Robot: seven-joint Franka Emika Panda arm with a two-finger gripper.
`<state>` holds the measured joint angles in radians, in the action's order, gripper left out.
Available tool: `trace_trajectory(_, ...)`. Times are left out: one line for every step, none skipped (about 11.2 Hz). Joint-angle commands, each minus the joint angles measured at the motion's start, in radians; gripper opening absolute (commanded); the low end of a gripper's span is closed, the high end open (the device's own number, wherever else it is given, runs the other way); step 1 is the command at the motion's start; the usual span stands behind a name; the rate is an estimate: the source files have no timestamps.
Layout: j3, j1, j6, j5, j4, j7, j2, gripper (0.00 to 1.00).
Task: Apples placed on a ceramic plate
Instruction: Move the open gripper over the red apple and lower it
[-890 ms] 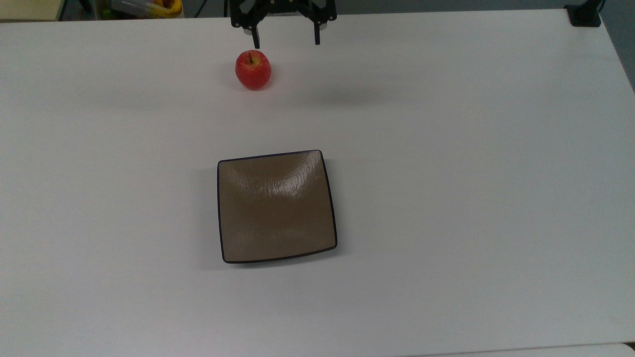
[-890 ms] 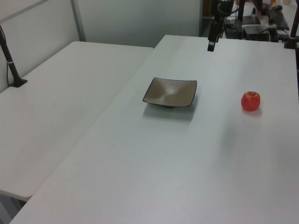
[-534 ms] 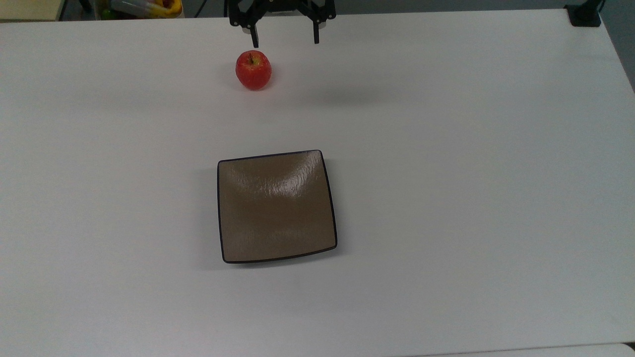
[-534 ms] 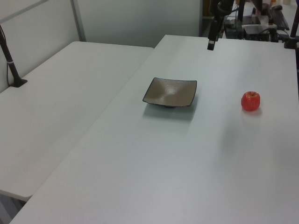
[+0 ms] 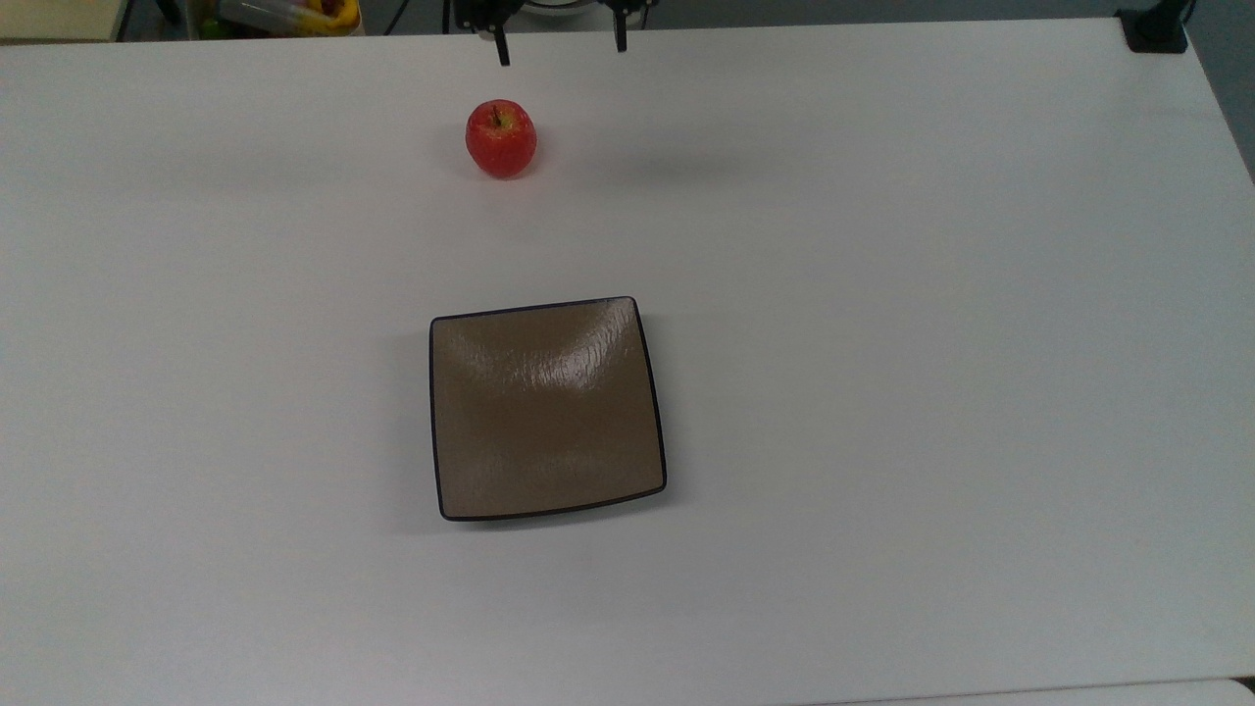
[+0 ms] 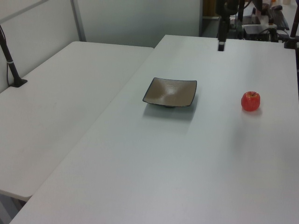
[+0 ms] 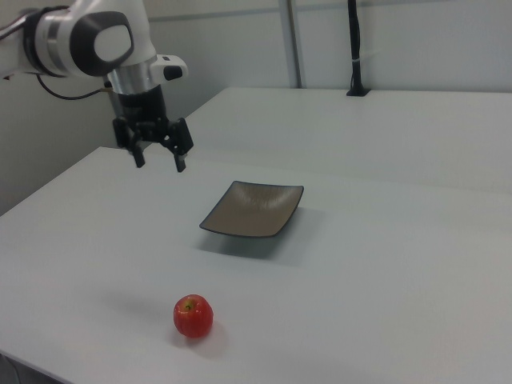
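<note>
White table (image 5: pixel 882 343) under grey partition walls. Ceramic plate (image 5: pixel 546 408) mid-table, bare. Apple (image 5: pixel 501 138) on table, well apart from plate, toward top view's far edge. Gripper (image 7: pixel 158 159) raised above table, fingers spread wide, holding nothing.

The top view looks almost straight down from high above the white rectangular table (image 5: pixel 882 294), with the arm's side at its upper edge. The left view looks obliquely down from 1 end, the right view from the side near the apple and lower. All 3 views share the square glossy brown plate (image 5: pixel 547 408) and the small round red apple (image 5: pixel 501 138).
</note>
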<state>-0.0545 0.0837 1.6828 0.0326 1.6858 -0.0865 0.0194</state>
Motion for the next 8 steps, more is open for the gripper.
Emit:
trace_trajectory(0.019,0.002,-0.182,-0.01,0.002,-0.188,0.068,1.0)
trace_trajectory(0.019,-0.016,-0.205,-0.011,0.006,-0.258,0.068,1.0)
trace_trajectory(0.018,-0.031,-0.222,-0.011,0.018,-0.35,0.068,1.0)
trace_trajectory(0.018,-0.051,-0.229,-0.011,0.037,-0.418,0.07,1.0)
trace_trajectory(0.018,-0.077,-0.227,-0.026,0.063,-0.494,0.076,1.0)
trace_trajectory(0.018,-0.105,-0.229,-0.043,0.095,-0.598,0.077,1.0)
trace_trajectory(0.018,-0.136,-0.216,-0.043,0.138,-0.651,0.088,1.0)
trace_trajectory(0.018,-0.149,-0.189,-0.046,0.191,-0.66,0.102,1.0)
